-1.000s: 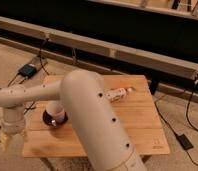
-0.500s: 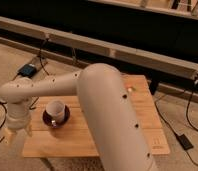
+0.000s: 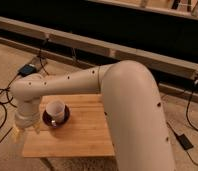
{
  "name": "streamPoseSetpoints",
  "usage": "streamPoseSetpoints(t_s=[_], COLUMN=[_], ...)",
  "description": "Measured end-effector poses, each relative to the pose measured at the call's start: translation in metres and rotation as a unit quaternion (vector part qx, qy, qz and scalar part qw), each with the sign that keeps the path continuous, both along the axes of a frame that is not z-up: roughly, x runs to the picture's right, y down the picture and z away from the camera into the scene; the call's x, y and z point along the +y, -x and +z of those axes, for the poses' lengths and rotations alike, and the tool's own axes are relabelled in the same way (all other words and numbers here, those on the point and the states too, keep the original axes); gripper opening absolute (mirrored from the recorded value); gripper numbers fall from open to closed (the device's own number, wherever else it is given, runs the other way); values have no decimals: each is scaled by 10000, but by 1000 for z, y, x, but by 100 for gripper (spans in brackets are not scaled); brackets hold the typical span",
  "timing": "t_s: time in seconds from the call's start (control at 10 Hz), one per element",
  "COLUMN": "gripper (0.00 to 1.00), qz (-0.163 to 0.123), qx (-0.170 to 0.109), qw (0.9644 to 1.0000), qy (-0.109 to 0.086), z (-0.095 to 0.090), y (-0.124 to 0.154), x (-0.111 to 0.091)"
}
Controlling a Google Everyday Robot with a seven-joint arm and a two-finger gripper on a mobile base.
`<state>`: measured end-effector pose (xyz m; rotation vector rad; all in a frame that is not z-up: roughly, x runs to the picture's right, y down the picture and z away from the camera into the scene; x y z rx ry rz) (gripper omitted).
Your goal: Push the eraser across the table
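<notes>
The wooden table (image 3: 74, 142) fills the lower middle of the camera view. My white arm (image 3: 132, 110) sweeps across it from the lower right and covers its right half. The eraser is hidden, no dark block with a reddish face shows. My gripper (image 3: 26, 131) hangs at the end of the arm over the table's left edge, just left of a white cup (image 3: 55, 109) on a dark saucer (image 3: 48, 120).
Black cables and a dark power brick (image 3: 28, 69) lie on the floor at the left. Another adapter (image 3: 184, 141) lies on the floor at the right. A long low rail (image 3: 87, 46) runs along the dark back wall.
The arm has swung further over the table and now covers its right side, where the eraser showed one second ago. The cup and saucer have come into full view.
</notes>
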<state>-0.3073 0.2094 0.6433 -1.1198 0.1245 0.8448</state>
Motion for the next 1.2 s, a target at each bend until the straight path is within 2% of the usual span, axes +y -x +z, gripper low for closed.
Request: streamPoseSetpoints(t_s=[0.6,1.2], gripper=[65,65], qz=[301,276], qx=[303,281], qw=[9989,9991], qy=[-187,-172], z=[-4,-5], y=[-44,-41], x=[-9,-7])
